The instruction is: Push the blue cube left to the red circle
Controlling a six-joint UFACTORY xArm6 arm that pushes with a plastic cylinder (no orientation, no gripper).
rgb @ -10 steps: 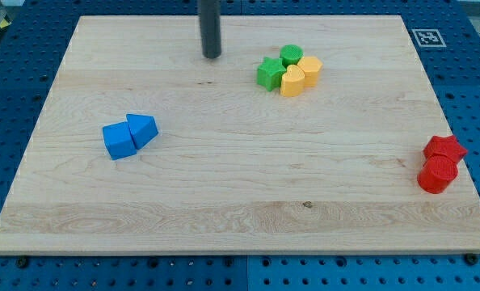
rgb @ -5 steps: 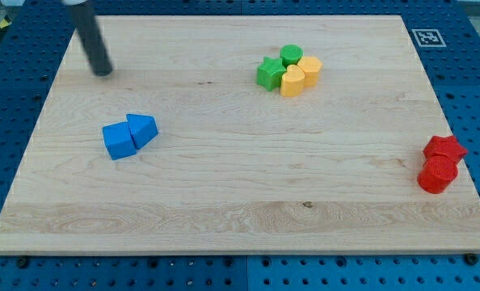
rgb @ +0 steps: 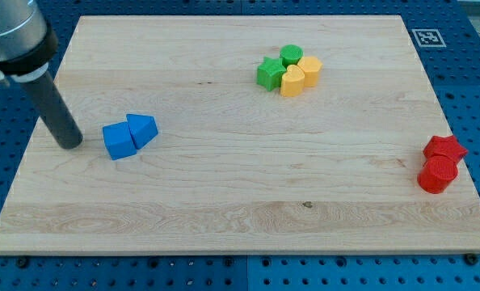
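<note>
The blue cube (rgb: 118, 141) sits on the left part of the wooden board, touching a blue triangular block (rgb: 142, 128) on its right. The red circle (rgb: 437, 175), a red cylinder, stands at the board's right edge, just below a red star (rgb: 444, 149) that touches it. My tip (rgb: 70, 143) rests on the board just left of the blue cube, a short gap apart from it. The rod leans up toward the view's top left.
A cluster near the top middle holds a green star (rgb: 267, 73), a green cylinder (rgb: 291, 55), a yellow heart-like block (rgb: 292, 82) and a yellow hexagon (rgb: 310, 68). A tag marker (rgb: 425, 37) sits at the board's top right corner.
My tip swept from the top middle of the board leftward and then down, ending just left of the blue cube. No block has moved.
</note>
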